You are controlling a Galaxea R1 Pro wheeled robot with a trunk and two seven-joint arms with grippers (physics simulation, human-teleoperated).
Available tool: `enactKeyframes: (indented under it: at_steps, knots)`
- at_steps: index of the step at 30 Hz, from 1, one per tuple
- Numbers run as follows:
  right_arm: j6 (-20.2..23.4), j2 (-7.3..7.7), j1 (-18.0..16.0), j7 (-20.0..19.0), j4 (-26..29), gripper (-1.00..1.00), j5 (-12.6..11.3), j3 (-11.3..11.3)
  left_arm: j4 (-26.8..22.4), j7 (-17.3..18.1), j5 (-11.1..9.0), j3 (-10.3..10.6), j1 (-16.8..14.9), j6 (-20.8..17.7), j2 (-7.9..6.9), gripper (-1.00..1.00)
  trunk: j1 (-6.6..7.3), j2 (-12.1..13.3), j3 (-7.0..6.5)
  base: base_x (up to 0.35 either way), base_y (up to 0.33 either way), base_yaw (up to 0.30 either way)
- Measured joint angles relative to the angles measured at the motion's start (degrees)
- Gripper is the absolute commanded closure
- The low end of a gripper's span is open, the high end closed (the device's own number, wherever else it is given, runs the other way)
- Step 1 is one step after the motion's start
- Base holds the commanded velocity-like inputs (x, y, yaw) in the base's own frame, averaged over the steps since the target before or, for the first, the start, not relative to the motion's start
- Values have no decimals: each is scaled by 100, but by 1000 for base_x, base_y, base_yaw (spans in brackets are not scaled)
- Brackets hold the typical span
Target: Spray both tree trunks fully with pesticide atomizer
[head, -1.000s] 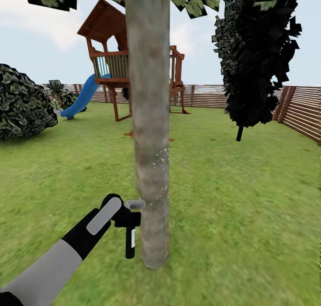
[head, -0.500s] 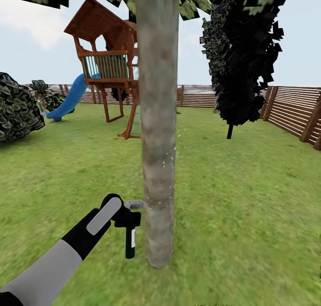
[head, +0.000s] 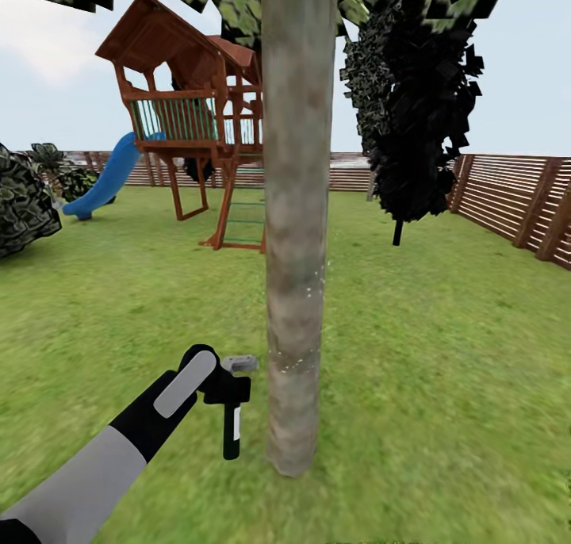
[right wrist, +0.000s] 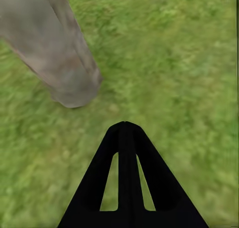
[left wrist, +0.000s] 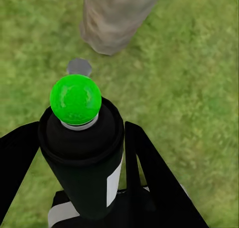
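Head view: left hand [head: 224, 391] grips the pesticide atomizer [head: 232, 405] beside the tree trunk [head: 296, 235]; right hand [right wrist: 124, 133] closed.

the left gripper [left wrist: 82, 153] is clamped on the pesticide atomizer [left wrist: 82, 158], a dark fingers [left wrist: 154, 173] pressing each side of its black body. a bright green ball [left wrist: 75, 99] caps the end pointing away from the gripper. beyond it, on the grass lawn [left wrist: 189, 78], stands the base of the grey-brown tree trunk [left wrist: 114, 18], near but apart.
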State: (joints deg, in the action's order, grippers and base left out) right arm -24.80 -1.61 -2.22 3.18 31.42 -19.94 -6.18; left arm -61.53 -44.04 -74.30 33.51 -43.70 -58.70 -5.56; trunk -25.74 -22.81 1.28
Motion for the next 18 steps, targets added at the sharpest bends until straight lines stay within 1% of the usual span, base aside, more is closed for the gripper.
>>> enactKeyframes:
  at_steps: [3, 9, 10, 12, 13, 14, 15, 16, 18]
  knots:
    - [0, -1, -1, 0, 4, 100, 1, 0, 0, 0, -10, 0, 0, 25, 0, 100, -1, 2, -6, -4, 26, -151]
    - [6, -2, -1, 0, -1, 100, -5, 0, -61, -18, -11, -49, -8, 2, 5, 100, -1, 2, -8, 0, 3, -19]
    - [7, -2, -1, 0, -2, 100, -6, 0, -59, -37, -20, -54, -30, -61, 6, 100, -1, 1, -8, 0, 0, -2]
    - [8, -2, -1, 0, -3, 100, -12, 0, -56, -114, -46, -60, -200, -130, 7, 100, -1, 1, -9, 0, 0, -1]
    - [8, -2, -1, 0, -3, 100, -14, 0, -28, -198, -68, -62, -420, -128, 7, 100, -1, 2, -10, 0, 0, 0]
    - [10, -2, -1, 0, -3, 100, -15, 1, 129, -294, -73, -62, -789, -130, 8, 100, -1, 3, -10, 0, 0, 0]
    - [11, -4, -1, 0, -3, 100, -15, 1, 376, -326, -50, -64, -1107, -130, 12, 100, -1, 1, -10, 0, 0, 0]
    - [13, -7, -1, 0, -3, 100, -16, 2, 563, -342, -95, -65, -1317, -130, 14, 100, -1, 2, -10, 0, 0, 0]
    - [14, -10, -1, 0, -3, 100, -16, 0, 1095, -359, -95, -64, -1920, -130, 48, 100, -1, 1, -10, 0, 0, 0]
